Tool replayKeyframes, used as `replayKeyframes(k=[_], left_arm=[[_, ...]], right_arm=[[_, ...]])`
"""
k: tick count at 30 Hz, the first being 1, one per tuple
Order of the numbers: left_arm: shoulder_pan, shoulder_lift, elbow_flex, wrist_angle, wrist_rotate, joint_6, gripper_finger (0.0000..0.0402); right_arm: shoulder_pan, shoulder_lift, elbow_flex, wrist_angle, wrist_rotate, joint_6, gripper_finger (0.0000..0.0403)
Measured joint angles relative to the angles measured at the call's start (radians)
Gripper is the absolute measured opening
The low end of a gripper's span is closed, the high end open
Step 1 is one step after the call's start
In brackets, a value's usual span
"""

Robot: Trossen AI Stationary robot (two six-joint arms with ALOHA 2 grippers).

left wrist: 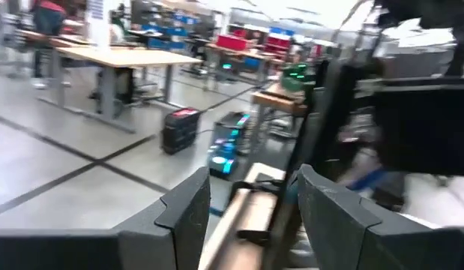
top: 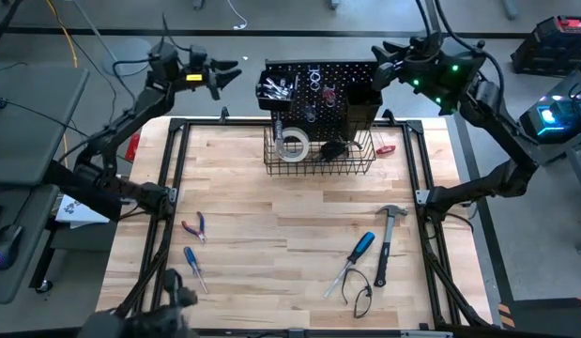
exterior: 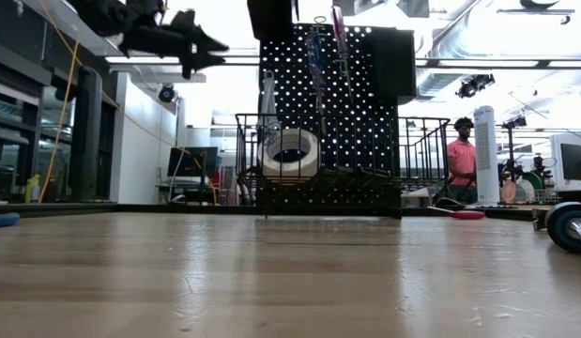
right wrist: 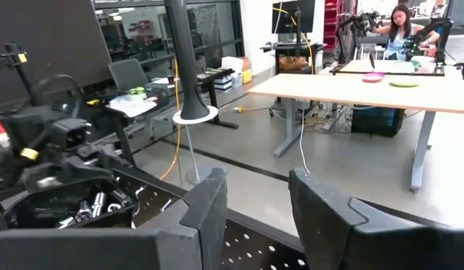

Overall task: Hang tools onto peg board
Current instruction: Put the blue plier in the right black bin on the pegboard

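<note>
left pincer beside peg board

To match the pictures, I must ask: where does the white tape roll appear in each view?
High view: white tape roll in the wire basket's left part.
Low view: tape roll upright in the basket, left of centre.
Left wrist view: not visible.
Right wrist view: not visible.
Shared landmark: the peg board.

light: bright overhead | low view: backlit glare | left wrist: motion-blurred
</note>
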Motion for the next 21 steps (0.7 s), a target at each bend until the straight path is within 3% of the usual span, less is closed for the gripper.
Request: replayKeyframes(k=[9, 17, 21], left_arm=[[0.007, -0.185, 0.0, -0.08, 0.043, -0.031, 0.0182], [0.007, -0.259, 0.0, -0.172, 0.04, -0.06, 0.0182], [0.002, -0.284, 0.0, -0.293, 0.063, -0.102, 0.0182]], right_arm=[[0.0, 0.0, 0.0, 0.0, -0.003, -0.045, 0.0137], [0.0, 0.0, 0.0, 0.0, -0.004, -0.063, 0.0137], [0.0, 0.0, 0.0, 0.0, -0.008, -0.06, 0.0137]])
